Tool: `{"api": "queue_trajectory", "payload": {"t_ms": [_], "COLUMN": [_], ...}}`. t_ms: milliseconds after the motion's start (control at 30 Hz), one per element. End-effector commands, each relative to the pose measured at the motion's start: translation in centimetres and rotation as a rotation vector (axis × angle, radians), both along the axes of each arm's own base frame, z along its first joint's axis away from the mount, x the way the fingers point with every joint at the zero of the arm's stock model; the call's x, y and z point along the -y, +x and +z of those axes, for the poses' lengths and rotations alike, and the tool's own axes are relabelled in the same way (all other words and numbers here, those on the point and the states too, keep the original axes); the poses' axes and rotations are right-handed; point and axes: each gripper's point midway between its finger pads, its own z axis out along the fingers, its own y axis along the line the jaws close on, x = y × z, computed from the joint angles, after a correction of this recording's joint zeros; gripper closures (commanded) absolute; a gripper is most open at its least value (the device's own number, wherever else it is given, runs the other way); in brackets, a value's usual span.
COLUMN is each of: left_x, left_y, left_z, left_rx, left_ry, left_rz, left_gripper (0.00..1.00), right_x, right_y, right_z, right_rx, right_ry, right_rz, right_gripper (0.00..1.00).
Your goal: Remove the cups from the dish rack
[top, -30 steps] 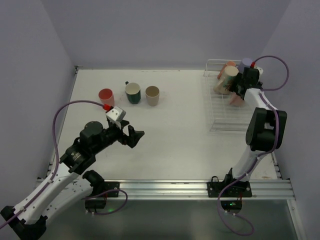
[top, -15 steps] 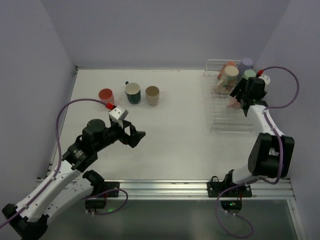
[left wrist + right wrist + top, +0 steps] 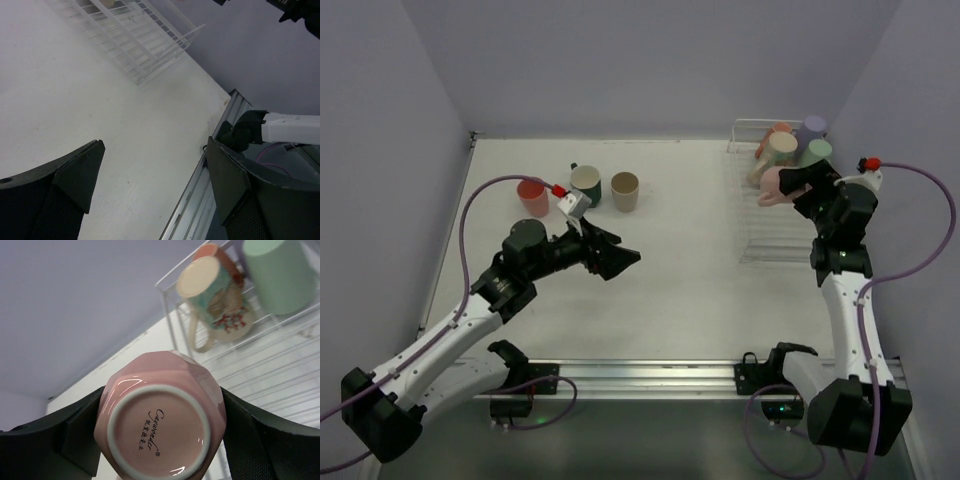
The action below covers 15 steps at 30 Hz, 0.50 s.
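Black fingers spread wide and gripping nothing, the left gripper [image 3: 618,256] hangs over the middle of the white table [image 3: 690,250], nearest the robot's bases, pointing right toward the dish rack [image 3: 765,238]. Farther back, on the robot's right, the right gripper [image 3: 788,186] is closed on a pink cup [image 3: 157,427], one finger on each side of its faceted wall, holding it clear above the rack's left half. The cup's long axis runs along the fingers: its stamped base faces the wrist camera and its mouth points away, leftward toward the open table, so it lies roughly on its side rather than upright. The coming move appears to turn on that tilt, since the cup would need carrying left past the rack's edge and turning before it could stand. At about the same depth, well apart on the table's left, a red cup [image 3: 533,196], a dark green mug [image 3: 586,186] and a tan cup [image 3: 625,190] stand in a row, nearer the left arm than the right. Farthest back, at the rack's far end, a tilted cream mug [image 3: 215,295] with a printed pattern, a light green cup [image 3: 280,275], a lavender cup [image 3: 814,127] and a salmon cup [image 3: 780,130] are not yet unloaded.
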Motion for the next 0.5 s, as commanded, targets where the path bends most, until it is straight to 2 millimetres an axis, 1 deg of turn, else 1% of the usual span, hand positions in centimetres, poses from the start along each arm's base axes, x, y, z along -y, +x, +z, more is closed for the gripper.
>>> {"api": "queue_trajectory", "payload": {"t_ms": [0,33,67,100,133,167,200,233,267,300,333,367,400,433,467], "left_x": [2.6,3.1,3.6,4.5,5.1,5.9,6.6,7.1,8.0,8.3,8.6,8.9,9.4,9.6,9.8], "left_y": [-0.2,-0.2,-0.2,0.0,0.1,-0.4,0.2,0.3,0.6,0.8,1.1,1.2,1.7,2.0,2.1], "left_z": [5.8,5.9,6.7,6.1,5.9,6.5,5.8,5.9,5.6,5.5,5.2,5.7,4.9,4.7,5.0], "left_rx": [0.039,0.033,0.038,0.017,0.007,0.01,-0.016,-0.025,-0.041,-0.052,-0.065,-0.066,-0.083,-0.092,-0.09], "left_ry": [-0.21,-0.226,-0.264,-0.265,-0.27,-0.301,-0.297,-0.31,-0.326,-0.333,-0.338,-0.364,-0.358,-0.362,-0.378], "left_rz": [-0.089,-0.1,-0.112,-0.113,-0.112,-0.132,-0.124,-0.129,-0.136,-0.133,-0.127,-0.128,-0.119,-0.113,-0.114], "left_gripper": [0.1,0.11,0.12,0.12,0.12,0.12,0.12,0.12,0.12,0.12,0.12,0.11,0.11,0.11,0.11], "right_x": [-5.9,-6.9,-7.9,-9.6,-10.4,-11.2,-12.7,-13.5,-14.2,-15.3,-15.9,-16.1,-17.1,-17.5,-17.8], "right_y": [-1.7,-2.2,-2.8,-3.7,-4.1,-4.8,-5.6,-6.1,-6.6,-7.3,-7.7,-8.1,-8.8,-9.2,-9.6], "right_z": [5.2,5.9,4.9,4.8,4.0,4.2,4.6,3.9,4.0,3.8,4.0,3.4,3.4,3.1,2.9], "right_rx": [0.213,0.251,0.242,0.232,0.226,0.237,0.26,0.248,0.251,0.245,0.26,0.249,0.248,0.255,0.247], "right_ry": [0.197,0.221,0.259,0.316,0.338,0.371,0.378,0.392,0.399,0.409,0.408,0.427,0.439,0.446,0.474], "right_rz": [0.271,0.32,0.368,0.452,0.484,0.516,0.584,0.614,0.641,0.68,0.709,0.717,0.756,0.78,0.801], "right_gripper": [0.57,0.57,0.57,0.57,0.57,0.57,0.57,0.57,0.57,0.57,0.57,0.57,0.57,0.57,0.57]}}
